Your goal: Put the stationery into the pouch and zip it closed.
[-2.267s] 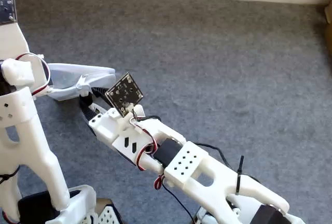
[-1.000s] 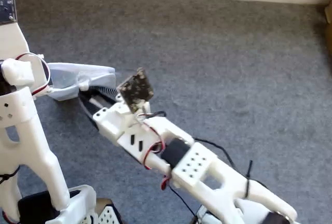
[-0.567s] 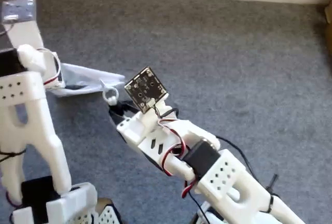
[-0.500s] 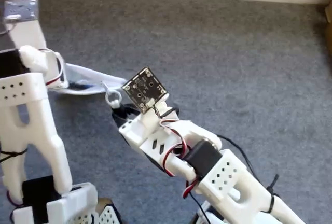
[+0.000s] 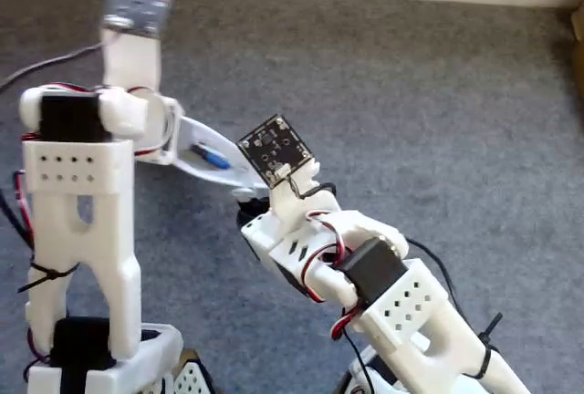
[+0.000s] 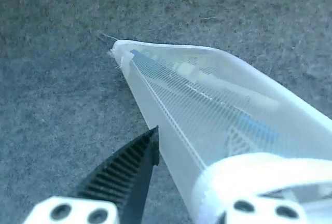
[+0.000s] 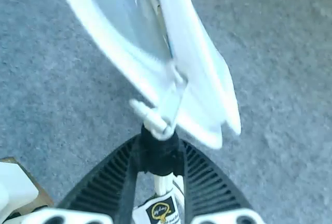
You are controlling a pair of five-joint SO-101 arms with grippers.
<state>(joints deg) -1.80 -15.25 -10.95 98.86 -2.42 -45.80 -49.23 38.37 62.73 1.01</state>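
The right gripper (image 7: 155,149) had its two black ribbed fingers (image 7: 205,177) drawn in almost fully. They were clamped on a small dark piece at the root of the white zip pull (image 7: 155,123). Whether that piece belonged to the pull or to the slider could not be made out. The pull ran straight from the jaws to the tapered end of the pouch (image 7: 124,32). The left gripper (image 6: 181,156) was about half open at the opposite end of the pouch. In the high view the pouch hung stretched between the two arms, raised off the carpet (image 5: 438,93) and sloping down from the left gripper towards the right. The pouch was a flat, translucent white mesh sleeve, wedge-shaped in the left wrist view, with a fine grid weave. Stationery lay inside it: a pen (image 5: 212,157) with a blue section, and a pale stick-shaped item beside it. From above, the left arm's white forearm covered the pouch's left end. The right wrist's square black circuit board (image 5: 276,150) overhung the end nearer the right gripper. The carpet was grey, short-piled and uniform. Red and black wires (image 5: 315,262) looped along the right arm's white plastic shell.
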